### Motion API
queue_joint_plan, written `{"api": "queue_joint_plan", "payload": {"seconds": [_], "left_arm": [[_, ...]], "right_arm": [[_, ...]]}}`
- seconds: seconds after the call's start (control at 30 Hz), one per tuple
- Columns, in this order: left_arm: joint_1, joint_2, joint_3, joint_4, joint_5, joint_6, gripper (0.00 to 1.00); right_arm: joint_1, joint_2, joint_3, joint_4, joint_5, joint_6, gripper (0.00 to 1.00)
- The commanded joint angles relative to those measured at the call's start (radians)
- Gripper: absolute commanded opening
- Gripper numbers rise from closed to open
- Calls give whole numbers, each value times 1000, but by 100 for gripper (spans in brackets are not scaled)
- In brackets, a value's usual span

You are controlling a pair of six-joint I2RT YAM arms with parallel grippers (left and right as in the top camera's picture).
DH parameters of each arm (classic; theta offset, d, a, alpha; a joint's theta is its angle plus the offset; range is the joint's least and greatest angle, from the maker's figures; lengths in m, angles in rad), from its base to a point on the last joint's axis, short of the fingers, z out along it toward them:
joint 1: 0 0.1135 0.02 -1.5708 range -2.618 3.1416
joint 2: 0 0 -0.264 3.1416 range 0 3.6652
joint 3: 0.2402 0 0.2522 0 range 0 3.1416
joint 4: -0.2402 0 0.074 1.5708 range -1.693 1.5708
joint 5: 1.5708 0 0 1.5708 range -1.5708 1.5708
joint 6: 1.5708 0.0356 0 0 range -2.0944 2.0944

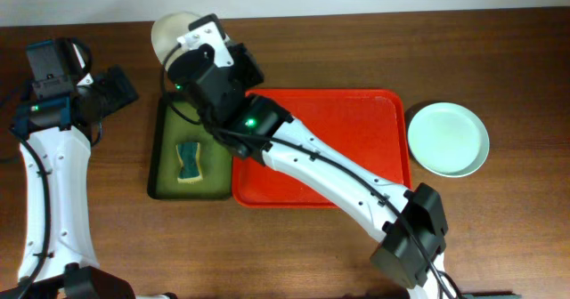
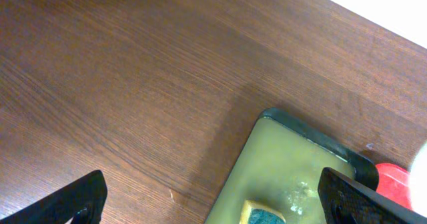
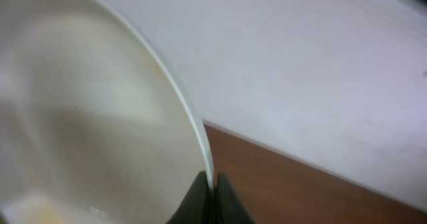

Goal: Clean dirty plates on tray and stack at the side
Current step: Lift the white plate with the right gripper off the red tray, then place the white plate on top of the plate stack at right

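Note:
My right gripper [image 1: 183, 45] is shut on the rim of the white plate [image 1: 171, 32] and holds it tilted at the far end of the dark green tray; the right wrist view shows its fingers [image 3: 211, 201] pinching the plate's edge [image 3: 100, 117]. The red tray [image 1: 356, 112] lies mid-table with no plates on it. A pale green plate [image 1: 448, 139] lies on the table right of the red tray. The pale blue plate is out of view. My left gripper [image 2: 217, 204] is open and empty, above the table by the green tray's left edge.
The dark green tray [image 1: 165, 170] sits left of the red tray and holds a blue-and-yellow sponge [image 1: 189, 161]; the tray [image 2: 280, 164] and the sponge [image 2: 263, 214] also show in the left wrist view. My right arm crosses the red tray.

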Motion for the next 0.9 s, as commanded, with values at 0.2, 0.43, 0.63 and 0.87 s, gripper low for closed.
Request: {"api": "queue_joint_plan", "payload": {"seconds": [0.2,0.43,0.63,0.87], "left_arm": [[-8,-2,6,1,0,-9,99],[-8,-2,6,1,0,-9,99],[-8,-2,6,1,0,-9,99],[-8,-2,6,1,0,-9,99]], "right_arm": [[124,-34,27,245,227,-441,4],[123,-34,27,243,249,-441,4],[123,-34,26,206,249,-436,4],[-24,-34,26,-398,-169,388,4]]}}
